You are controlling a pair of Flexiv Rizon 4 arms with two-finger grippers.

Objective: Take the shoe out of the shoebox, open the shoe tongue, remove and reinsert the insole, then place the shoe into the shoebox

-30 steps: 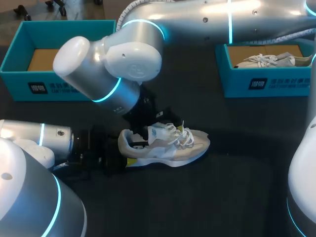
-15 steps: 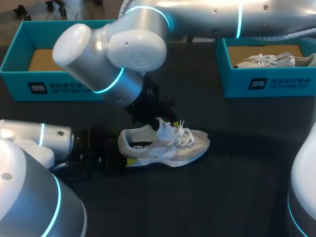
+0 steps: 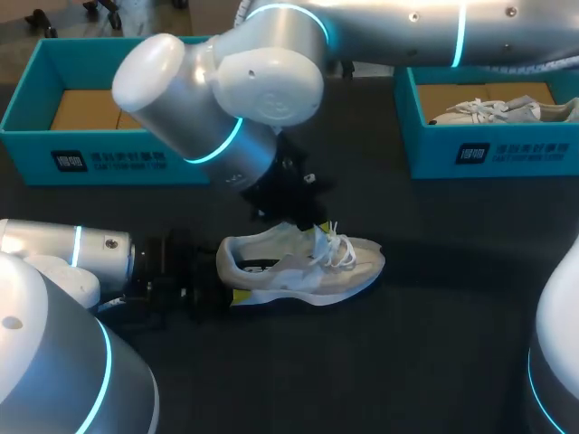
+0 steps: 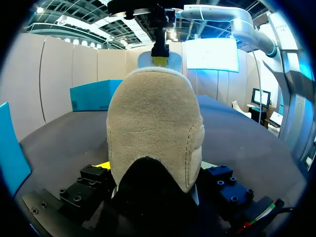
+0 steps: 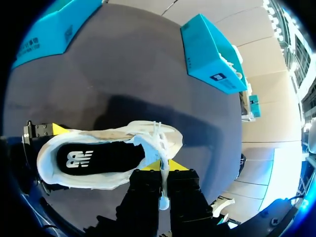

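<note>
Left gripper [image 3: 228, 282] clamps shoe [image 3: 298, 271] heel; right gripper [image 5: 159, 167] pinches tongue [image 5: 149, 142]; right shoebox [image 3: 488, 155] holds second shoe [image 3: 488, 110].

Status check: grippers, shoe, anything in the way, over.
Left gripper shut on shoe heel. Right gripper shut on tongue. Insole in shoe, shoe on table, outside shoebox. Nothing blocking.
</note>
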